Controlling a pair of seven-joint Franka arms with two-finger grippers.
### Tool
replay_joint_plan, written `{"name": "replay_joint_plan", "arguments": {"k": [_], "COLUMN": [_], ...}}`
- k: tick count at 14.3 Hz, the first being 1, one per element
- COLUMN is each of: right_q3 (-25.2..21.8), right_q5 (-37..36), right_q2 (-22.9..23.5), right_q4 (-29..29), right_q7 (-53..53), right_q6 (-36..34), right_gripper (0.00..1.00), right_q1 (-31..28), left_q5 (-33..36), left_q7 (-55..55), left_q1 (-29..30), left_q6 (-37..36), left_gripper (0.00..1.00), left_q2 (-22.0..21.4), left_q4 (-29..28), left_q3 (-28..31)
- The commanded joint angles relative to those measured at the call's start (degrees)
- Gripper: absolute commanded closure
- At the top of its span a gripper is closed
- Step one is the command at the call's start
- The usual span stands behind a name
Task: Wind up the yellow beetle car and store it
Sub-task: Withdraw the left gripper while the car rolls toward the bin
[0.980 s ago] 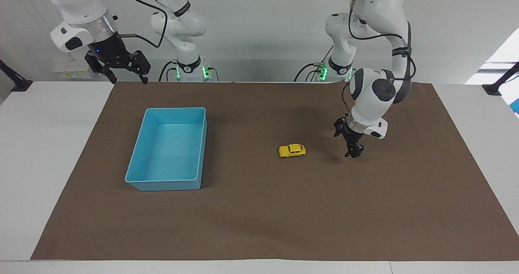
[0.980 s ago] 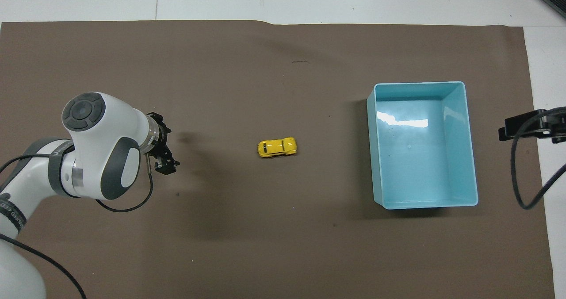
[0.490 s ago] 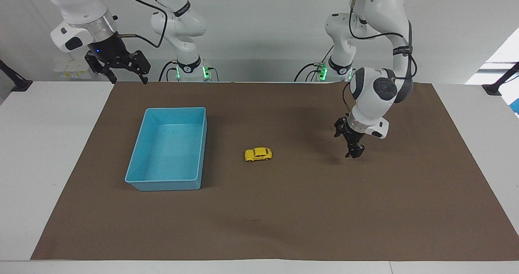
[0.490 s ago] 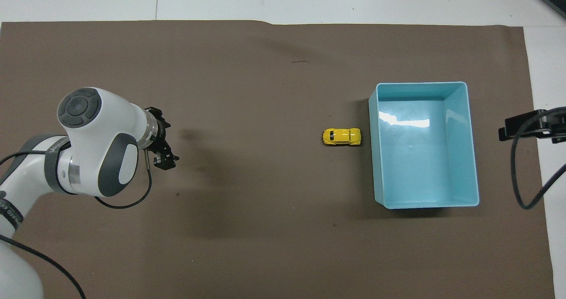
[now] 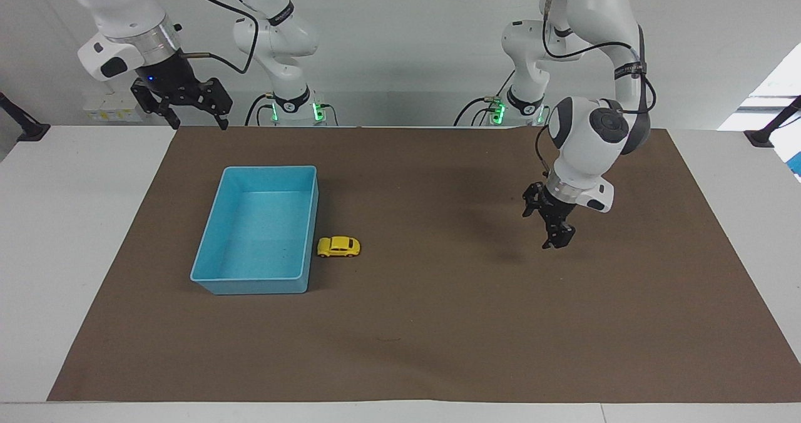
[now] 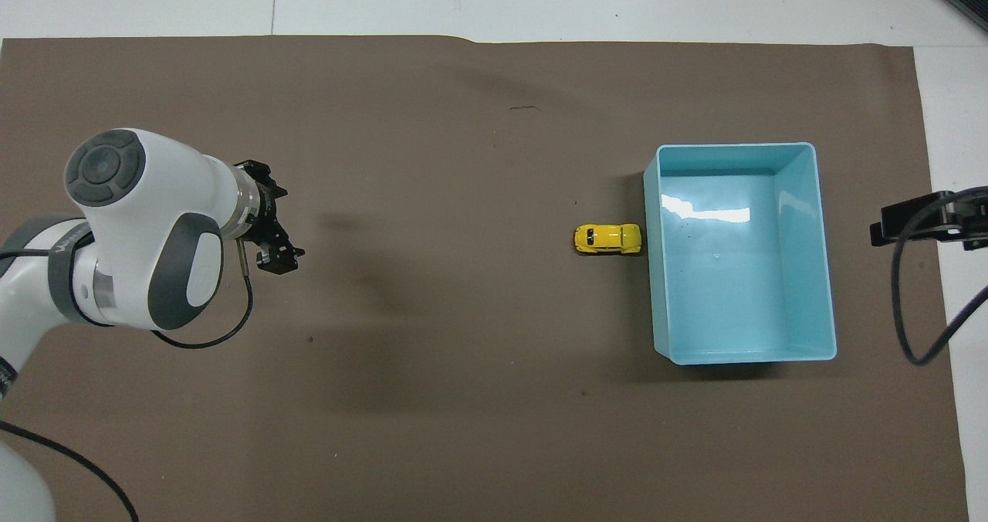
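Yellow beetle car (image 5: pixel 338 247) sits on brown mat (image 5: pixel 438 335), nose against outer wall of blue bin (image 5: pixel 260 226), outside it, well apart from both end effectors. Left end effector (image 5: pixel 554 235) hangs over bare mat toward left arm's end of surface, fingers apart, holding nothing. Right end effector (image 5: pixel 191 115) waits raised past bin at right arm's end, fingers spread, empty.

**White table, brown mat on top**

White table (image 5: pixel 75 223) spread with a brown mat (image 5: pixel 438 323). On the mat: blue bin (image 5: pixel 216 283) toward the right arm's end, yellow beetle car (image 5: pixel 338 246) on its wheels just beside the bin's long wall.
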Motion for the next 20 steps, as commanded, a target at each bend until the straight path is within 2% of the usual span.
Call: {"name": "replay_joint_plan", "arguments": {"k": [1,12,20], "right_q3": [0.43,0.43,0.08], "right_q5": [0.32,0.41,-0.55], "right_q2": [-0.38,-0.38,-0.38], "right_q4": [-0.01,-0.01,-0.1], "right_q7": [0.73,0.73,0.47], "right_q6": [0.19,0.19,-0.34], "right_gripper": [0.0,0.0,0.0], "right_q1": [-0.39,-0.39,-0.65], "left_q5": [0.63,0.54,0.71], "left_q7": [1.49,24.85,44.36], "left_q1": [1.15,4.48,7.56], "left_q6": [-2.39,-16.18,-19.09], "left_gripper": [0.0,0.0,0.0], "left_q2": [-1.33,-2.65,-3.96], "left_q4": [2.0,13.86,19.41], "left_q3": [-0.67,-0.31,0.04]}}
